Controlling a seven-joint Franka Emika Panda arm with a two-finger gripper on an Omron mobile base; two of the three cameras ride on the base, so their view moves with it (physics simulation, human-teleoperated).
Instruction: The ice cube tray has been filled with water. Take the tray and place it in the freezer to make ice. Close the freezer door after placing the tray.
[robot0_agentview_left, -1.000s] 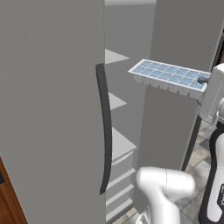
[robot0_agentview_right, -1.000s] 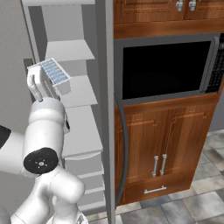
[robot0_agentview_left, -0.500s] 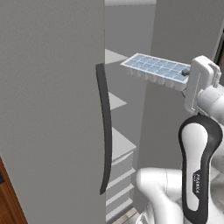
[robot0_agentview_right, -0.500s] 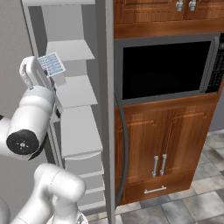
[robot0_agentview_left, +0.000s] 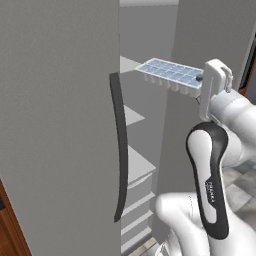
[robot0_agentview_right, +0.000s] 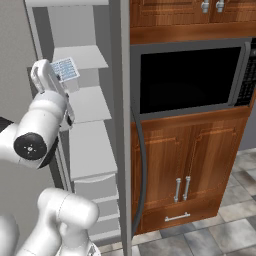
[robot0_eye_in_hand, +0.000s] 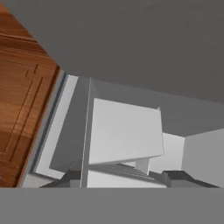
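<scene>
Left base view shows the ice cube tray (robot0_agentview_left: 170, 75) held flat and level by the gripper (robot0_agentview_left: 202, 80), whose jaws are closed on the tray's near end at 3 o'clock. The tray sits up high in front of the open freezer (robot0_agentview_left: 60, 125), above a white shelf (robot0_agentview_left: 131, 116). A black microwave (robot0_agentview_right: 190, 75) sits at 3 o'clock of the freezer.

A black built-in microwave (robot0_agentview_right: 190, 75) sits in a tall run of reddish-brown wooden cabinets (robot0_agentview_right: 192, 165). Below it are two panelled cabinet doors with slim metal handles (robot0_agentview_right: 182, 189) (side by side at the centre), and under them a drawer with a horizontal pull (robot0_agentview_right: 177, 217). More cabinet doors (robot0_agentview_right: 200, 12) sit above. The floor (robot0_agentview_right: 220, 235) is grey stone tile.
</scene>
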